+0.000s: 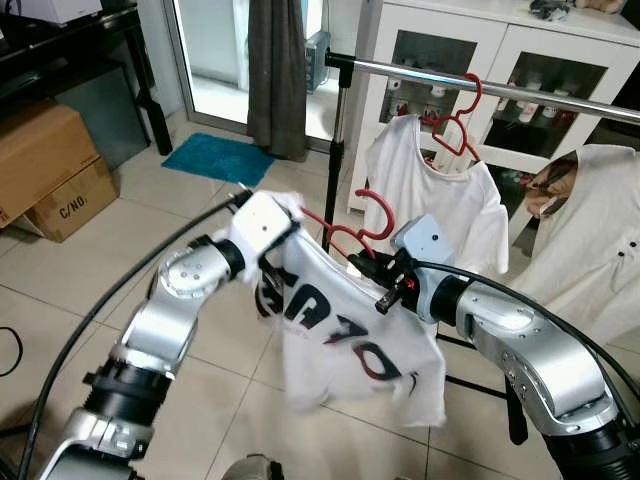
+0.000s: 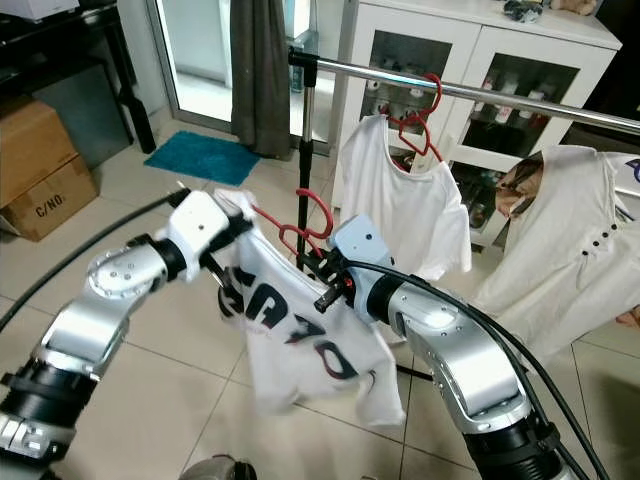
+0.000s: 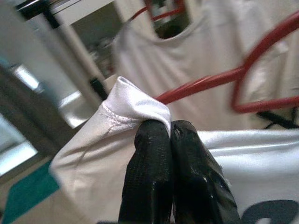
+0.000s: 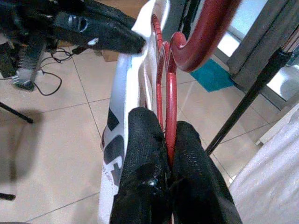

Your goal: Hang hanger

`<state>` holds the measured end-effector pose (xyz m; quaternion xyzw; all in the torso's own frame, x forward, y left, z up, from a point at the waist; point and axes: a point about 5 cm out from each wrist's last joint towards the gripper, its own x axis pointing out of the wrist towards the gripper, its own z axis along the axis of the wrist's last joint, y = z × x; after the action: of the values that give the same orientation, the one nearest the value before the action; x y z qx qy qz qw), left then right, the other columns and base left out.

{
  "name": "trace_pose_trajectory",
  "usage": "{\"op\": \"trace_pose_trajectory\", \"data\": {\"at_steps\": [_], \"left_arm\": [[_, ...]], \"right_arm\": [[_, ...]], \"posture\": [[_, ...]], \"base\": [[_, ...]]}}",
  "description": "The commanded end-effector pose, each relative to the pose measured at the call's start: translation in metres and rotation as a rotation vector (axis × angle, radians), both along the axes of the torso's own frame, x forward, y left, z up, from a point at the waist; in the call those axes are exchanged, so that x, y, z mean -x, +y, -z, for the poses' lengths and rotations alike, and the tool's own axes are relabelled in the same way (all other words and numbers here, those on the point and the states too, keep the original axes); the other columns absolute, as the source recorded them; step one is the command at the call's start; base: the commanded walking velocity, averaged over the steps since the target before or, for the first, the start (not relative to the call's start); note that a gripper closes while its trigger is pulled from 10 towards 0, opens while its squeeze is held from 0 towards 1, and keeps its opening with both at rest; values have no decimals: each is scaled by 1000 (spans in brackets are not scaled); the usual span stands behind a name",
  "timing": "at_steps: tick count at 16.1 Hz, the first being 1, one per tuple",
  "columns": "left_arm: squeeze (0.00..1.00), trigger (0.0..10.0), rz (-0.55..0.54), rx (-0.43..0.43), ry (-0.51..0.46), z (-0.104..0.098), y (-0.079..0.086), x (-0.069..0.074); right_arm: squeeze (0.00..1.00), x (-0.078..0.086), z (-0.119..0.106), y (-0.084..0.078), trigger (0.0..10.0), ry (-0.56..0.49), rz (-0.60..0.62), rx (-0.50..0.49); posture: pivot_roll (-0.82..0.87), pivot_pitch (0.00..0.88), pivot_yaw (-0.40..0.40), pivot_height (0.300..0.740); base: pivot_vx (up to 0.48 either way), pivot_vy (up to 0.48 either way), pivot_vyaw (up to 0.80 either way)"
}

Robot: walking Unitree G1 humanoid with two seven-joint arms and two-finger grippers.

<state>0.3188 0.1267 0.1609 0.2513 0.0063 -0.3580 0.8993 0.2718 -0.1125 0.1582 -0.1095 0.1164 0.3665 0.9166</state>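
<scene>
1. Left gripper [image 3: 169,128]: fingers pinched on the white T-shirt's [image 1: 350,350] shoulder fold.
2. Right gripper [image 4: 167,140]: fingers clamped on the red hanger [image 4: 170,93], its hook just beyond the fingertips, below the rail [image 1: 480,80].

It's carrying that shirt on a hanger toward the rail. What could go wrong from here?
The left gripper pinches only a fold of the printed shirt, so the cloth might slip off the red hanger. The right gripper clamps thin wire, which could twist. The hook could snag the hung white shirt below the rail.
</scene>
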Motion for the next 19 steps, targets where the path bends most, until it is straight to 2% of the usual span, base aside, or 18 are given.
{"op": "trace_pose_trajectory", "data": {"at_steps": [1,4,5,6,7,9,10,14,16,17,18,19], "left_arm": [[0,0,69,-6,-13,-4,-11,6],[0,0,76,-37,34,6,-9,9],[0,980,48,-62,57,11,-4,10],[0,10000,40,-68,82,13,-2,10],[1000,10000,23,-23,100,11,2,11],[1000,10000,-2,132,134,2,5,13],[1000,10000,4,173,148,1,6,15],[1000,10000,23,229,219,3,11,30],[1000,10000,-95,301,190,3,17,30],[529,10000,-218,404,167,3,24,30],[0,10000,-341,456,160,7,32,33],[0,10000,-406,450,169,15,36,40]], "right_arm": [[0,-2,-1,-2,10000,-11,7,6],[0,-3,-1,-2,10000,-13,14,3],[0,-3,0,-2,10000,-15,20,-1],[0,-4,0,-2,10000,-17,24,-3],[0,-4,-1,-1,10000,-19,32,-15],[0,-5,4,-6,10000,-3,70,-31],[0,-6,7,-9,10000,5,89,-32],[0,-6,21,-24,10000,38,193,-31],[0,-9,19,-26,10000,24,239,-131],[0,-12,18,-29,10000,24,309,-243],[0,-13,22,-35,10000,14,385,-239],[0,-13,27,-44,10000,16,460,-223]], "posture": [[-49,0,-23,710],[-49,0,-22,710],[-49,0,-23,710],[-48,0,-24,710],[-48,0,-23,710],[-56,0,-15,710],[-56,0,-15,710],[-48,0,-28,710],[-37,0,-26,710],[-37,0,-33,710],[-37,0,-40,710],[-33,0,-52,710]], "base": [[0,0,0],[0,0,0],[0,0,0],[0,0,0],[0,0,0],[0,0,0],[0,0,0],[0,0,0],[0,0,0],[0,0,0],[0,0,0],[0,0,0]]}}
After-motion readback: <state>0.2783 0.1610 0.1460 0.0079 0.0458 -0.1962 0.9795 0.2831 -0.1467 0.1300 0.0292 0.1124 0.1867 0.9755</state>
